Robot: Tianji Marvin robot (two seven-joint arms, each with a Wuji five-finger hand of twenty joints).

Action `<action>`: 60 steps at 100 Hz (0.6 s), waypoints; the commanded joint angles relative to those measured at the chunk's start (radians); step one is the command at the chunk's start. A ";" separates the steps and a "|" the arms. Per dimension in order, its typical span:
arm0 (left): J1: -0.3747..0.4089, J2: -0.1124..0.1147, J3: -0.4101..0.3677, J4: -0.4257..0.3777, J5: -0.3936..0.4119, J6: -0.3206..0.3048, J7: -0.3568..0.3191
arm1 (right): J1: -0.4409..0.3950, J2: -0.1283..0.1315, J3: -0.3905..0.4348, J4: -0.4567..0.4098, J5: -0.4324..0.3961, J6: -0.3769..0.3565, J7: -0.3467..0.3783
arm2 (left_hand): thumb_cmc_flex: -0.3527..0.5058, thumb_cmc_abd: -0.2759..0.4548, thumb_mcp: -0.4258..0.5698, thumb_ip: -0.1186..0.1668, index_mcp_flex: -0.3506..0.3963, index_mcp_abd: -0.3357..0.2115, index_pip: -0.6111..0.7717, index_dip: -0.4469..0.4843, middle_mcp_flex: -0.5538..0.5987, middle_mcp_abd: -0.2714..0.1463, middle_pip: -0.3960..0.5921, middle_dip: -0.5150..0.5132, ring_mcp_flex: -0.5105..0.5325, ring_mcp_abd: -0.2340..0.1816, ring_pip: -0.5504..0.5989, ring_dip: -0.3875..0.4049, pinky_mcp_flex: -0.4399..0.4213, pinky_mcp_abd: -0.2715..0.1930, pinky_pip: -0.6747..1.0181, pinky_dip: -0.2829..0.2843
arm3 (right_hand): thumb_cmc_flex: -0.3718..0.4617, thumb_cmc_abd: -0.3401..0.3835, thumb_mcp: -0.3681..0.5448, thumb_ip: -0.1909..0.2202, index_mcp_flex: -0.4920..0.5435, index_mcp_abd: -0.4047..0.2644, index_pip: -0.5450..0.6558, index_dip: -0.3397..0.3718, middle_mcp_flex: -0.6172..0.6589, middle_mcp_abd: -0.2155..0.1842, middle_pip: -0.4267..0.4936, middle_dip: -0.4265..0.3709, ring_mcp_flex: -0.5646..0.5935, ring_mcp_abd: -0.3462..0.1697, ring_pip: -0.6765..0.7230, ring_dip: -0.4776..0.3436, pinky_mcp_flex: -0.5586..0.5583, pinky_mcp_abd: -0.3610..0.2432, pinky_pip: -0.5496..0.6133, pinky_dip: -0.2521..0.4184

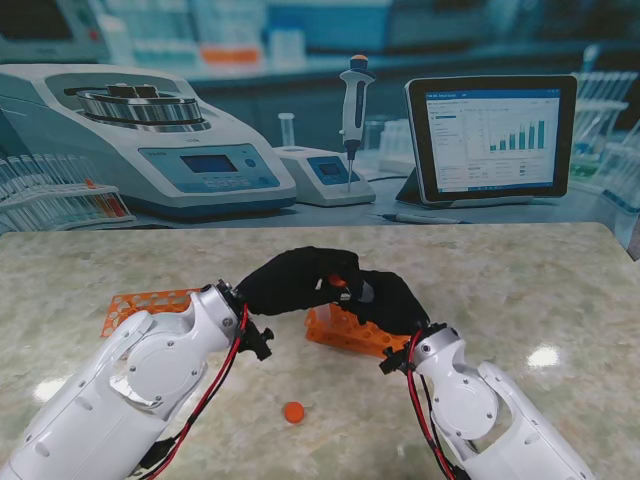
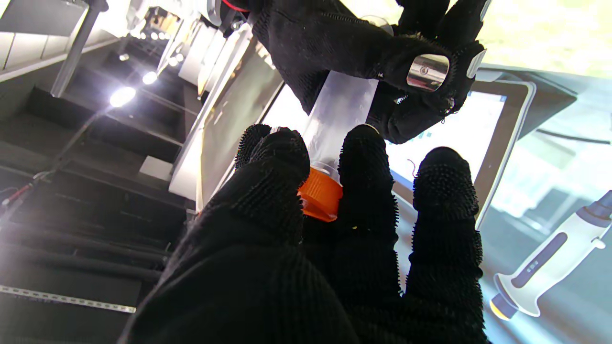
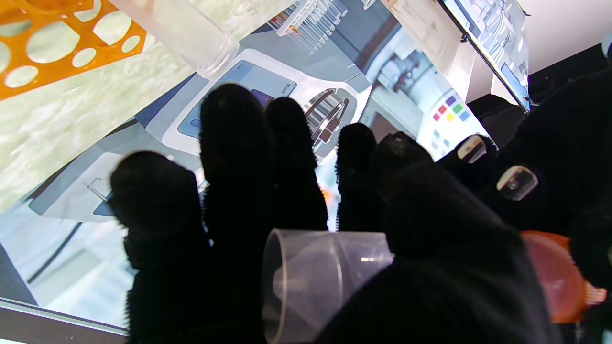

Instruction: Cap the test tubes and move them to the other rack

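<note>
- Right now both hands are meeting above the surface, mid-capping: the left hand is pinching an orange cap at the test tube mouth, the right hand is wrapping the clear tube body.
- Cap is looking only partly seated; if the fingers are pushing off-axis, it could be cross-threading or popping off.
- Tube is lying tilted in the right hand, bare end sticking out; a smooth wall under twisting could be slipping or spinning in the glove.
- Orange rack is sitting right beneath the hands, a second orange rack is lying behind the left arm; a dropped tube could be knocking either.
- Loose orange cap is lying on the surface nearer to me, between the arms; an arm could be sweeping it away.
</note>
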 commanded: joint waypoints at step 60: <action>-0.022 0.029 0.015 -0.002 0.028 0.026 -0.102 | -0.011 0.008 0.006 -0.043 -0.037 -0.077 0.017 | 0.023 0.082 -0.023 0.084 -0.014 0.000 -0.294 -0.212 0.050 -0.037 0.075 -0.351 -0.013 -0.021 -0.173 -0.032 -0.050 0.006 -0.068 -0.047 | -0.053 0.102 0.110 -0.042 0.047 -0.125 0.013 0.021 0.061 -0.059 -0.013 -0.032 0.048 -0.089 0.071 0.000 0.052 -0.086 0.033 -0.007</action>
